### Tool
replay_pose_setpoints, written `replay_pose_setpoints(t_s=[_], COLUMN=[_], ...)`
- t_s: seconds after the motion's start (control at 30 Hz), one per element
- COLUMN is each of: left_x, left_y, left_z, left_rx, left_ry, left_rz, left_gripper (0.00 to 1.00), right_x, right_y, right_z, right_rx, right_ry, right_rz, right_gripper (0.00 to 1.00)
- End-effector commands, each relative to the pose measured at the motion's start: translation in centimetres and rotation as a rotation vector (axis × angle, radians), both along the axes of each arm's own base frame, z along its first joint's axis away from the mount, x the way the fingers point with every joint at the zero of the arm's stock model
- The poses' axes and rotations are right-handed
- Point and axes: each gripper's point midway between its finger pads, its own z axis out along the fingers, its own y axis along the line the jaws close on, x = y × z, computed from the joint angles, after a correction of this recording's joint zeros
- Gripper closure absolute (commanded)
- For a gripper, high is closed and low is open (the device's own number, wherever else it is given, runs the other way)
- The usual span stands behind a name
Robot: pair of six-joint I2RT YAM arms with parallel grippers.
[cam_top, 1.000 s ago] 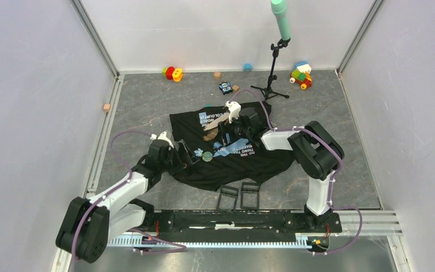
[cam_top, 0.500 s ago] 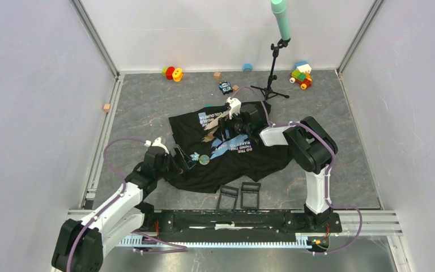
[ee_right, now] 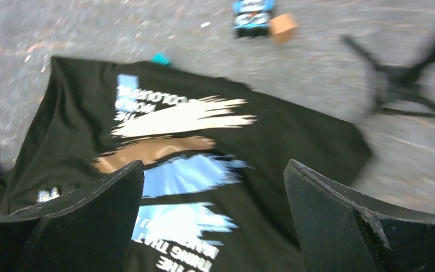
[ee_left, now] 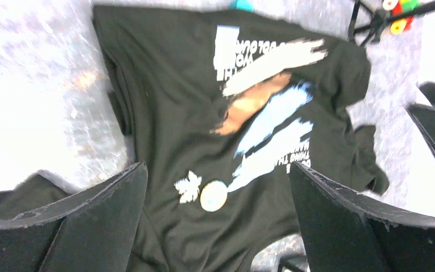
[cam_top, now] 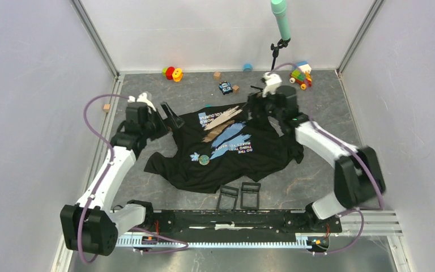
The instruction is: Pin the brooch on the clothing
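The left gripper (ee_left: 215,170) and the right gripper (ee_right: 213,164) both have their jaws wide apart, holding nothing. Under them the black T-shirt (cam_top: 243,161) lies spread on the grey surface (cam_top: 147,102). The little round brooch (cam_top: 204,160) sits on it, beside the blue print. The shirt looks soft and would bunch up easily. The brooch looks small, hard and light, so pinch its rim.

Left gripper (ee_left: 216,170), fingers spread apart, above black T-shirt (ee_left: 170,113); round brooch (ee_left: 213,196) on fabric, just beside blue print.

Black T-shirt (cam_top: 243,163), blue-and-tan brush strokes, white lettering
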Motion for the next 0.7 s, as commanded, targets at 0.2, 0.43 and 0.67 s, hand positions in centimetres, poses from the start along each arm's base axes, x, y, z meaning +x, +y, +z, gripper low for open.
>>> replay_pose_setpoints(t_s=[0.2,0.43,0.67], left_x=[2.5,0.4,-0.1], left_y=[6.1,7.9,8.7], left_z=[15.6,18.2,15.7], left_rx=[0.220,0.284,0.318], left_ry=[-0.428,-0.663,-0.600], left_rz=[0.109,0.184,0.205], left_gripper=[0.00,0.00,0.00], right_x=[-7.4,-12.0,-13.5], right_y=[-17.4,-22.2,-23.0], right_z=[10.5,11.5,9.4], right_rx=[-0.179,-0.149,-0.148], right_ry=[-0.256,-0.461,-0.484], right_rz=[-0.552,-0.736,-0.758], right_gripper=[0.02,0.02,0.02])
